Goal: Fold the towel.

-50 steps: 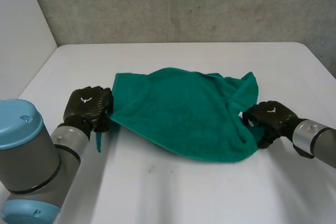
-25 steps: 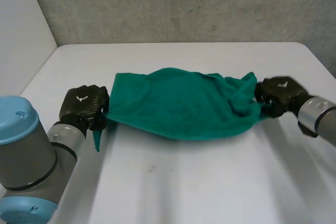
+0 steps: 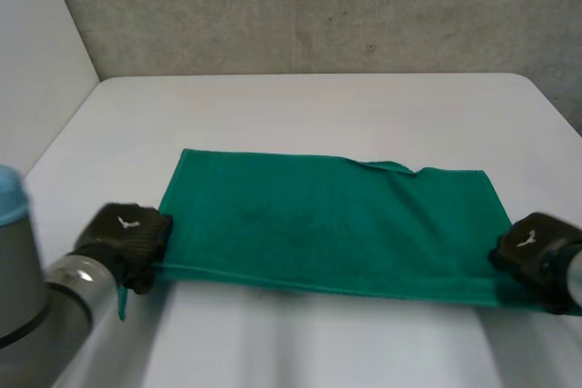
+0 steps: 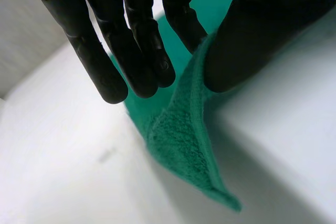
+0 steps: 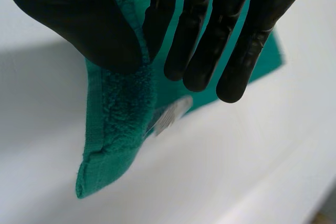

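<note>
- While the towel (image 3: 327,224) is stretched wide between the two hands over the near part of the table (image 3: 318,106), only a small bite of cloth at each near corner carries it, and that is the weak point.
- The left hand (image 3: 123,235) pinches the near left corner between thumb and the nearest finger, with the other fingers straight and off the cloth (a loose tip of towel hangs below the pinch). If the arms pull harder apart, this shallow hold could slip.
- The right hand (image 3: 532,247) pinches the near right corner the same way, with the rest of its fingers straight. The corner tip and a white label (image 5: 170,114) hang free beneath. A slip here would drop one side, and the towel would likely collapse in a heap.
- The far edge seems to lie on the table, with a small ruck (image 3: 386,167) near its middle. If the near edge is carried over it unsmoothed, the ruck would probably be folded in.
- If one hand travels faster or higher than the other, the edges would likely meet skewed.
- The hanging tips could tuck under on landing and leave lumps.
</note>
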{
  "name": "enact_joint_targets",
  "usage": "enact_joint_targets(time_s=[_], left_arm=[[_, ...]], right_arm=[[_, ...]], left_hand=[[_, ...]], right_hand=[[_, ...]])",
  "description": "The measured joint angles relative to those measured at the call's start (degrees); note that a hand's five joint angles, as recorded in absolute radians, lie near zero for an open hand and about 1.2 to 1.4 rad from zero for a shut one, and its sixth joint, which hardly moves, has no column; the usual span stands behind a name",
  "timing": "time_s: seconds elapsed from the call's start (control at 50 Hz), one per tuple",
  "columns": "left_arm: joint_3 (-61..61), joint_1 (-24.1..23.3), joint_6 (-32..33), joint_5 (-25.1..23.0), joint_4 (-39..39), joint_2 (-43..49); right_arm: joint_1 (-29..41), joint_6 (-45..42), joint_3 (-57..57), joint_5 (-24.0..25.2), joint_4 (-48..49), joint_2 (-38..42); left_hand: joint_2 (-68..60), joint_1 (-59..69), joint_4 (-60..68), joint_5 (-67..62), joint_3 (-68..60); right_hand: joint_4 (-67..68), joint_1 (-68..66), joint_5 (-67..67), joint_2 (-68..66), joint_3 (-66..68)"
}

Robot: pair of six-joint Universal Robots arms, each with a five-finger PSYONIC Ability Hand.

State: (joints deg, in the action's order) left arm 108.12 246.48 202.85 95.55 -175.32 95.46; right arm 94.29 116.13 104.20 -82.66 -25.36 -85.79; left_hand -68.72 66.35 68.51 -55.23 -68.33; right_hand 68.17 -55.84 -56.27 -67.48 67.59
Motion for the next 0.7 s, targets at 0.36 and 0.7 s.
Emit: enact_joint_targets(time_s=[0.36, 0.7], left_arm=[[-39.1, 0.0, 1.2, 0.4, -6.5, 21.8], [-32.7, 2.3, -6.8, 0.2, -33.0, 8.0]], right_arm=[[4.5, 25.4, -38.0, -1.4, 9.6, 14.8], [5.7, 37.1, -37.0, -3.8, 28.3, 2.5]], left_hand=[[0.0, 0.0, 0.0, 0.0, -0.1], [-0.1, 0.0, 0.0, 0.0, -0.1]], right_hand=[[0.0, 0.0, 0.0, 0.0, 0.1], [0.2, 0.0, 0.0, 0.0, 0.1]])
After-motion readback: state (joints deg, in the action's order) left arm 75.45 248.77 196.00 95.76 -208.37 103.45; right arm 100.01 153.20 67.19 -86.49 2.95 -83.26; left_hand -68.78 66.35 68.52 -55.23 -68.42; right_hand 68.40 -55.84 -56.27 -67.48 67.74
